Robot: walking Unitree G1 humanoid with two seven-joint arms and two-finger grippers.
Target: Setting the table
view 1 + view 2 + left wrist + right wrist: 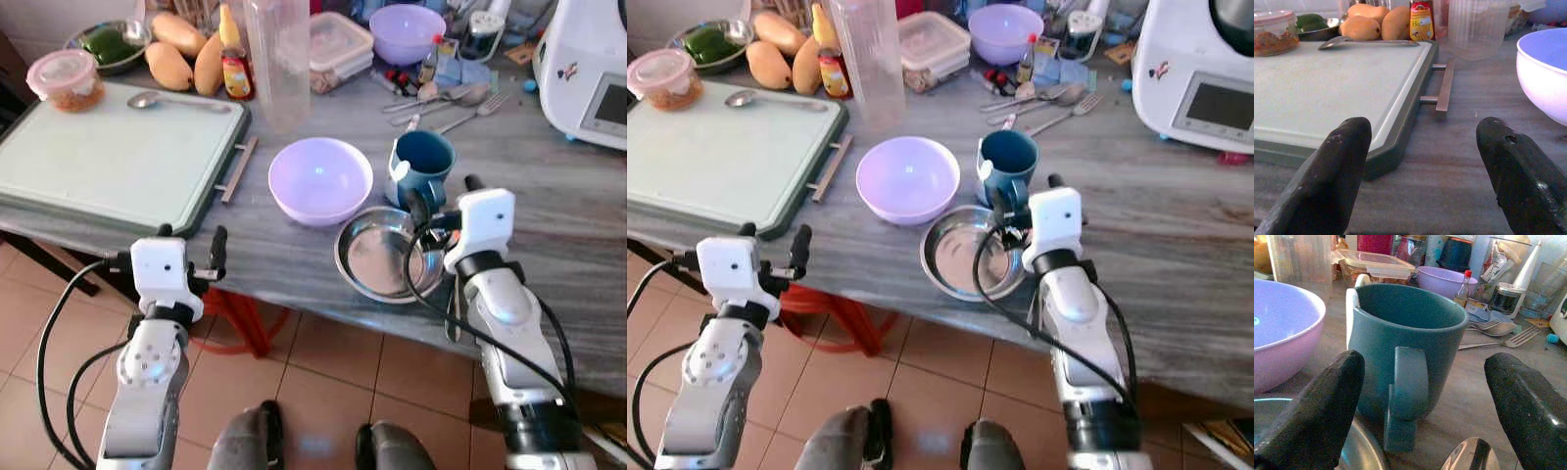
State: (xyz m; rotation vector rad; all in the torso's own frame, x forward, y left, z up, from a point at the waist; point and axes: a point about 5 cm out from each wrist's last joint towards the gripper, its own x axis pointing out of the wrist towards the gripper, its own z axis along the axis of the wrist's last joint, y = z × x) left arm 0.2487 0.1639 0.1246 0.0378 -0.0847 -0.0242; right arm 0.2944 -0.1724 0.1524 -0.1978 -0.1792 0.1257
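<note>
Two grippers up at table (549, 196) edge, both spread wide, both empty.

Right gripper (1425, 411) aimed at teal mug (1405, 357): mug upright, handle facing the camera, sitting between the two black fingers (1317, 406) but not touched. Fingers over near rim of steel bowl (384, 255); spoon tip (1471, 458) visible just below the mug, resting at bowl edge. Contact with bowl: can't tell.

Left gripper (1420, 181) low, at front edge of table, pointed at near right corner of green tray (1327, 93). Fingers (1327, 171) apart, nothing between them but bare table surface. Tray's metal handle (1444, 85) straight ahead.

Layout from head view:
- lilac bowl (320, 179) just left of mug, just behind steel bowl, near touching both
- mug (423, 164) behind steel bowl, right beside it
- steel bowl at table edge, not overhanging
- tray at left, holding a spoon (176, 100) and a lidded container (65, 78) with orange contents
- clear plastic pitcher (279, 59) behind lilac bowl
- mangoes (181, 49), sauce bottle (233, 59), dish of green peppers (110, 44) at far left rear
- second lilac bowl (407, 31), stacked lidded boxes (338, 44), loose fork and spoons (451, 103) at rear centre
- white appliance (588, 69) far right

Tiled floor (323, 362) below, red stool (240, 313) under table.
</note>
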